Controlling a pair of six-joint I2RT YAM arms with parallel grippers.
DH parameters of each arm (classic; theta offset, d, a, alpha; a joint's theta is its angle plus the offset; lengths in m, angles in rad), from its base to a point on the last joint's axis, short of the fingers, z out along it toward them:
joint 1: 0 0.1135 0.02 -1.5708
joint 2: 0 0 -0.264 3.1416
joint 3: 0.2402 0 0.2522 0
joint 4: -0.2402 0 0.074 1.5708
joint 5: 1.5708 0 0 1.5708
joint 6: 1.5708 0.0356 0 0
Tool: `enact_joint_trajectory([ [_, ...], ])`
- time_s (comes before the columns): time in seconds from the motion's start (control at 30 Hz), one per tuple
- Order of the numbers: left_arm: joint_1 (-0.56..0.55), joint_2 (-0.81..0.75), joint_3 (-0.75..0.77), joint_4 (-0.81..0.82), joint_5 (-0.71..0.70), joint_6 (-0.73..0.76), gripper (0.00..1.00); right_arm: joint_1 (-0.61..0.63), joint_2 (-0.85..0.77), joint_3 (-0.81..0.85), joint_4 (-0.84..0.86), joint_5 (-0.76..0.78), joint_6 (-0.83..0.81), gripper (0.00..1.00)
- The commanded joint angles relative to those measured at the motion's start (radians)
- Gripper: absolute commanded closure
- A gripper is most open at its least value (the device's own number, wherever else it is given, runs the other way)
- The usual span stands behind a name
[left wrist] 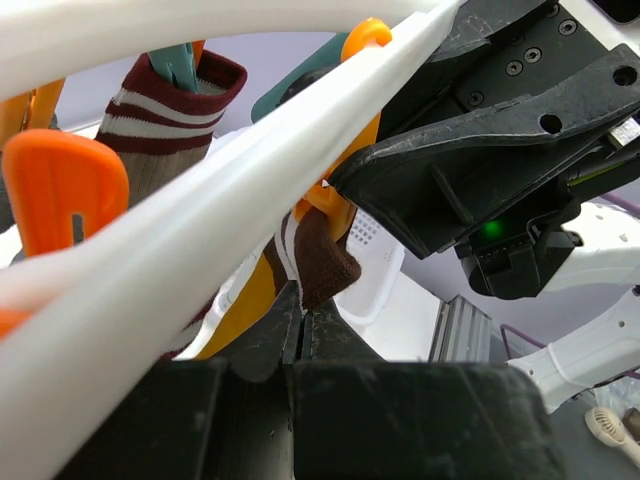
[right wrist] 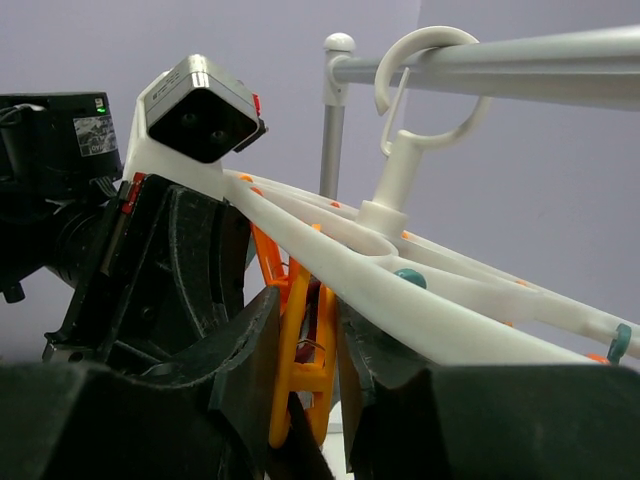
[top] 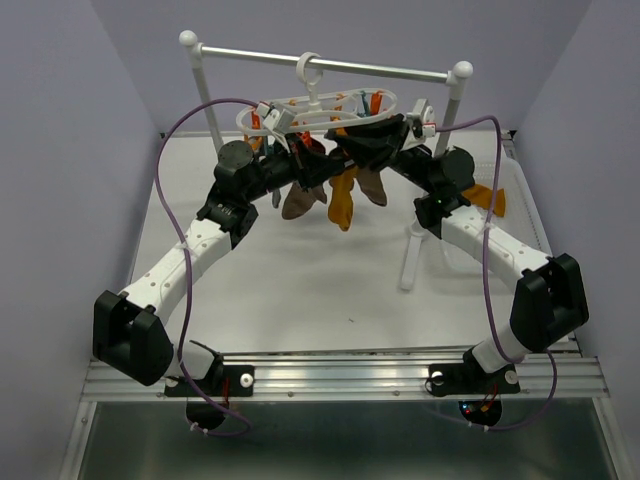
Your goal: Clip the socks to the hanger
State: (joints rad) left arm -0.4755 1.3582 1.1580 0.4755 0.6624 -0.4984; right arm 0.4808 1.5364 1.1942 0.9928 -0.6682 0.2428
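The white oval hanger [top: 318, 108] hangs by its hook from the metal crossbar; several socks hang clipped under it, among them a brown one [top: 300, 200] and a mustard one [top: 343, 208]. My left gripper [top: 298, 152] is just under the ring. In the left wrist view it [left wrist: 300, 312] is shut on the brown cuff of a mustard sock [left wrist: 322, 262] below the hanger's frame [left wrist: 250, 180]. My right gripper [top: 368, 140] faces it. In the right wrist view it [right wrist: 312, 335] squeezes an orange clip [right wrist: 300, 340] under the ring [right wrist: 420, 300].
A white two-post rack [top: 455, 95] carries the crossbar [right wrist: 500, 58]. A mustard sock [top: 490, 198] lies in the white basket at the right. A maroon striped sock [left wrist: 165, 110] hangs in a teal clip. A white perforated basket [left wrist: 375, 280] shows behind.
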Motion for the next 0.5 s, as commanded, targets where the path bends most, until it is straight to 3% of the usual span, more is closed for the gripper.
enact_joint_trajectory([
  [0.0,0.006,-0.047,0.009,0.110,0.016,-0.005,1.00,0.016,-0.032,-0.021,0.007,-0.100,0.029,0.68],
  [0.03,0.006,-0.044,0.008,0.110,0.016,-0.006,1.00,0.016,-0.032,-0.024,0.018,-0.099,0.038,0.51],
  [0.2,0.006,-0.036,0.006,0.110,0.013,-0.012,1.00,0.016,-0.044,-0.033,0.029,-0.090,0.046,0.36],
  [0.47,0.006,-0.030,0.003,0.097,-0.014,-0.014,1.00,0.016,-0.053,-0.035,0.024,-0.077,0.049,0.28],
])
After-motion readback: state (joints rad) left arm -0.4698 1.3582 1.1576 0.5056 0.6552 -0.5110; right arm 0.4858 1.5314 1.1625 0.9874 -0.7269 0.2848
